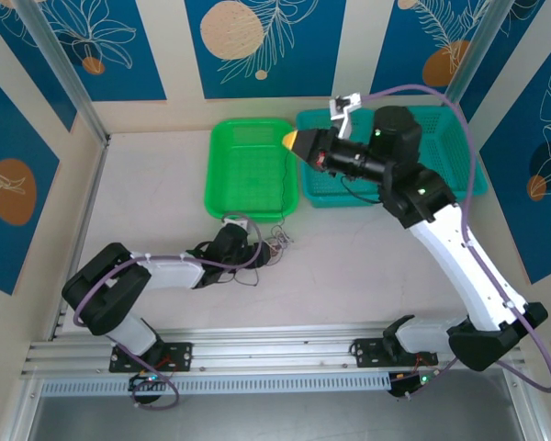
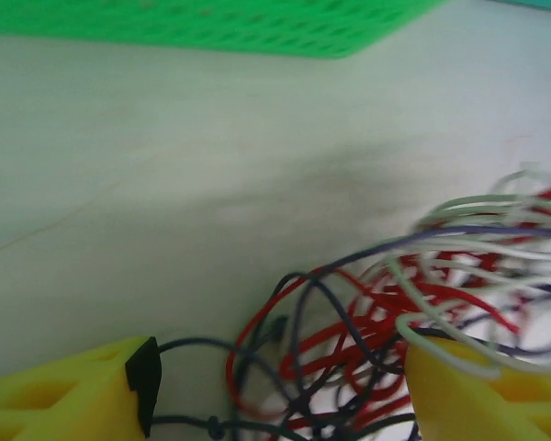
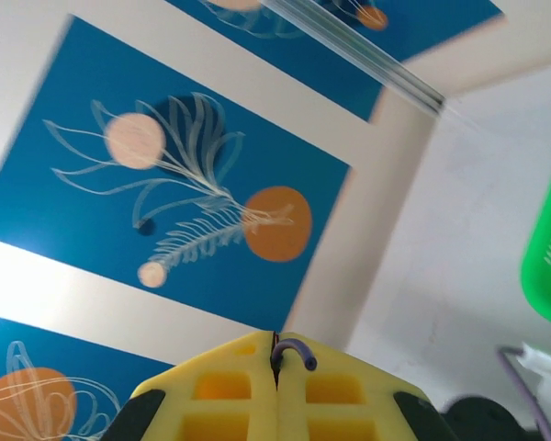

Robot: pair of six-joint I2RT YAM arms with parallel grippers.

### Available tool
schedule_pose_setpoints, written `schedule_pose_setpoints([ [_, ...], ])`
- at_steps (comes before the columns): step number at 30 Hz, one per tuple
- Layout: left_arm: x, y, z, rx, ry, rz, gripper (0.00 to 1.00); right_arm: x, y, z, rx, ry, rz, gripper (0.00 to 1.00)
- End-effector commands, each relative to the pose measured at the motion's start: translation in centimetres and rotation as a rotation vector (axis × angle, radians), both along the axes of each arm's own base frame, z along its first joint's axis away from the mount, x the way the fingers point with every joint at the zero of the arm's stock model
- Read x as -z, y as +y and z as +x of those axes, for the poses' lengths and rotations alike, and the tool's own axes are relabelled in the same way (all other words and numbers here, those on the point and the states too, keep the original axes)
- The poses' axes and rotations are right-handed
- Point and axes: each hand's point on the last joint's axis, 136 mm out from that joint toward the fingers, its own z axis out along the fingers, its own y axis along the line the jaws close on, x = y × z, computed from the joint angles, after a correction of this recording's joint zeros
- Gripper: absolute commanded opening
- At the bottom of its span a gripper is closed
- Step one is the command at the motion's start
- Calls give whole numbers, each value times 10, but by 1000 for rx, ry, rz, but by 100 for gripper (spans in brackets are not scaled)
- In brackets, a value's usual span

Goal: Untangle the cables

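Table (image 1: 349,271): cables (image 1: 274,245), green basket (image 1: 248,165), teal basket (image 1: 323,188)

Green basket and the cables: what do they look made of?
Green basket: moulded plastic by the look, slightly shiny, with a fine grid of holes. Cables: thin wires in smooth coloured sheathing, probably plastic insulation; they bend into loose springy loops. Red, white and dark strands show.

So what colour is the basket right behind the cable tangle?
The basket is bright green, clearest in the top external view.
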Motion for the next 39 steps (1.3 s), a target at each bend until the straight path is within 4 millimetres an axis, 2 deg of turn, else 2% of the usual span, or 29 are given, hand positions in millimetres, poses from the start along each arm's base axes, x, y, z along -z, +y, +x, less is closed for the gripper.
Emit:
schedule_pose_setpoints([
  [1, 31, 33, -14, -107, 103, 148, 67, -37, -16, -15, -2, -35, 33, 0],
  [8, 67, 61, -45, -106, 303, 348, 64, -105, -40, -19, 28, -114, 143, 0],
  [12, 66, 71, -49, -156, 288, 327, 64, -146, -60, -16, 77, -195, 211, 0],
  [19, 59, 105, -55, -238, 274, 372, 67, -211, -96, -7, 166, -318, 317, 0],
  [23, 56, 122, -58, -271, 273, 381, 70, -227, -109, -1, 191, -338, 361, 0],
  [27, 45, 136, -62, -296, 241, 359, 73, -226, -108, 9, 173, -305, 389, 0],
  [30, 23, 147, -61, -306, 178, 341, 78, -224, -103, 13, 147, -292, 391, 0],
  [32, -6, 143, -52, -269, 67, 285, 84, -219, -97, 14, 125, -289, 370, 0],
  [34, -47, 130, -41, -191, -104, 194, 90, -207, -87, 17, 87, -269, 337, 0],
  [37, -114, 110, -37, -70, -360, 56, 94, -183, -65, 20, 28, -221, 274, 0],
  [39, -144, 101, -40, 3, -462, 15, 95, -163, -48, 19, -11, -181, 230, 0],
])
